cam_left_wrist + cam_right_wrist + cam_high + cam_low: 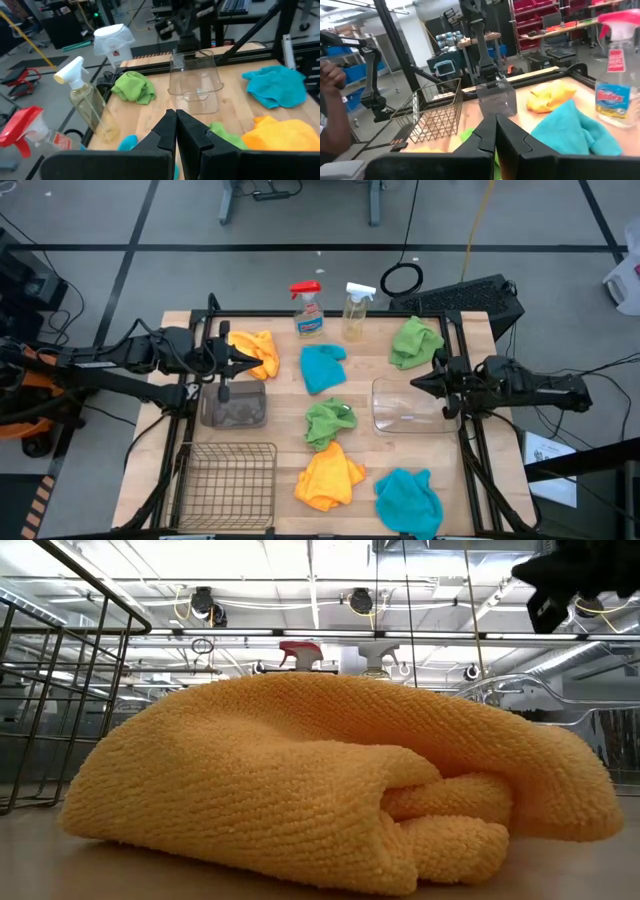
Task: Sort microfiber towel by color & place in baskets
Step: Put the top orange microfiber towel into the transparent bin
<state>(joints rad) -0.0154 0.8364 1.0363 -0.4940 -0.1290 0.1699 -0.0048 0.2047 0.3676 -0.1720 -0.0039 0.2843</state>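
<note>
With all six towels loose on the table point(480, 340) and both the left gripper point(243, 360) and right gripper point(418, 383) pressed together and empty, the left should spread wide and descend squarely onto the yellow towel point(256, 350) at upper left, beside the grey tub point(234, 404).

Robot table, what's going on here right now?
Nothing is being handled yet. Six towels lie loose on the table: two yellow, two green, two teal. The clear tub, grey tub and wire basket hold no towels. The left tool hangs shut by the far yellow towel; the right tool waits shut beside the clear tub. Two spray bottles stand at the far edge.
</note>
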